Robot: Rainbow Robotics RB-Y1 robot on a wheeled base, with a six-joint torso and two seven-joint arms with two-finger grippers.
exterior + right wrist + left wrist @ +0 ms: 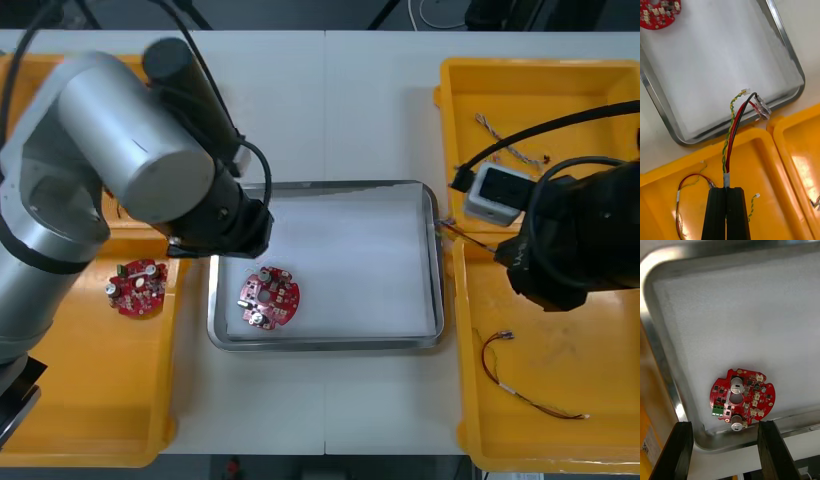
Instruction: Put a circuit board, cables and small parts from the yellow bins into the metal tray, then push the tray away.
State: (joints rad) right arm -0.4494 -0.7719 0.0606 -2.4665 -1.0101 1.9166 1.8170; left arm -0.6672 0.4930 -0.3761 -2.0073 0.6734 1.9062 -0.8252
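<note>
The metal tray (436, 262), white inside, lies mid-table with one round red circuit board (268, 298) near its front left corner. My left gripper (723, 423) hangs open just above that corner, and the board (742, 397) lies free beyond its fingers. My right gripper (727, 189) is shut on a red and yellow cable (732, 138) that also has a black wire. It hovers over the near right yellow bin (763, 180). The cable's clear connector (762, 107) reaches over the tray's right rim (790, 45), where its tip (450, 228) pokes out from under the right arm.
A second red board (137, 287) lies in the near left bin (90, 420). Another red and yellow cable (520, 380) rests in the near right bin (600, 440). A twisted blue and white cable (510, 145) is in the far right bin (590, 85).
</note>
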